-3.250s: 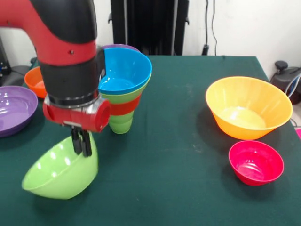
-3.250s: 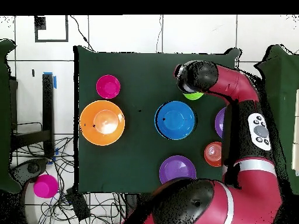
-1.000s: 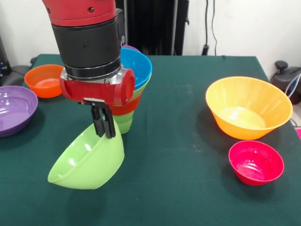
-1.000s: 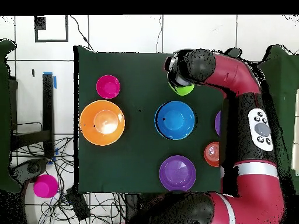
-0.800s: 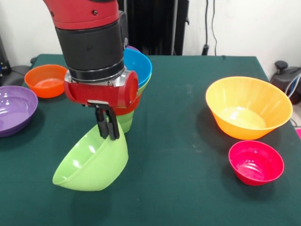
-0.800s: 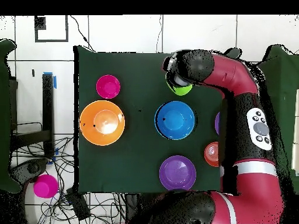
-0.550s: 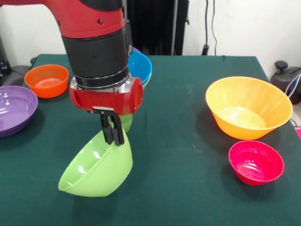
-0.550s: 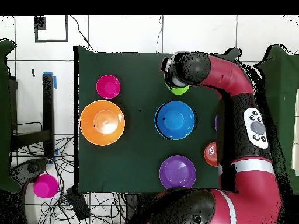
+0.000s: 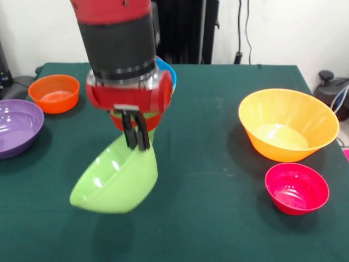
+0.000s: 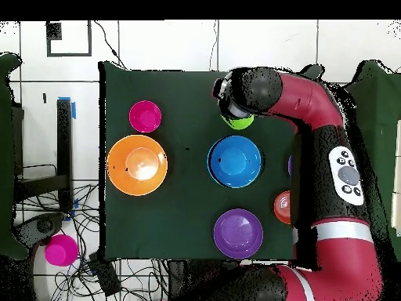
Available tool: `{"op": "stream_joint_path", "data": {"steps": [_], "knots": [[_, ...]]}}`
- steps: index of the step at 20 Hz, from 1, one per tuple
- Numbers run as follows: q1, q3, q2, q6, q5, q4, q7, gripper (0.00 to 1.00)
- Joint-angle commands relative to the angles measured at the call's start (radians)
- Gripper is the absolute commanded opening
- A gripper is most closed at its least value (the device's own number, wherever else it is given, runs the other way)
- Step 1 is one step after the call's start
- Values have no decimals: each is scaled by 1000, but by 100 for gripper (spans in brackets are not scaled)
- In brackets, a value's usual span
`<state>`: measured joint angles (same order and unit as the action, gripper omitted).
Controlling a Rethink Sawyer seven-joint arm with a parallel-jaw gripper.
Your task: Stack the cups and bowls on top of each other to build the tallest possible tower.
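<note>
Since the earlier frame the gripper has risen, carrying the lime-green bowl higher and nearer the tower. Its fingers pinch the bowl's rim; the bowl hangs tilted, clear of the table, mid-table just before the tower.

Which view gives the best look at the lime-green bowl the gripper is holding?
The front view. The lime-green bowl hangs tilted there, its rim pinched by the gripper, almost wholly visible. In the overhead view the arm hides most of it; only a green sliver shows.
</note>
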<state>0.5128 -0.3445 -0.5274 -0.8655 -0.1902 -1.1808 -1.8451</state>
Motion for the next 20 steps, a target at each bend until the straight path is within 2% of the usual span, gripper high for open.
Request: {"op": "stream_joint_path", "data": {"steps": [1, 6, 11, 20], "knots": [[-32, -38, -153, -255, 4, 17, 124, 0], [-25, -59, -164, -276, 20, 4, 103, 0], [-28, -85, -127, -266, -25, 74, 177, 0], [-20, -63, -199, -200, 16, -58, 93, 0]]}}
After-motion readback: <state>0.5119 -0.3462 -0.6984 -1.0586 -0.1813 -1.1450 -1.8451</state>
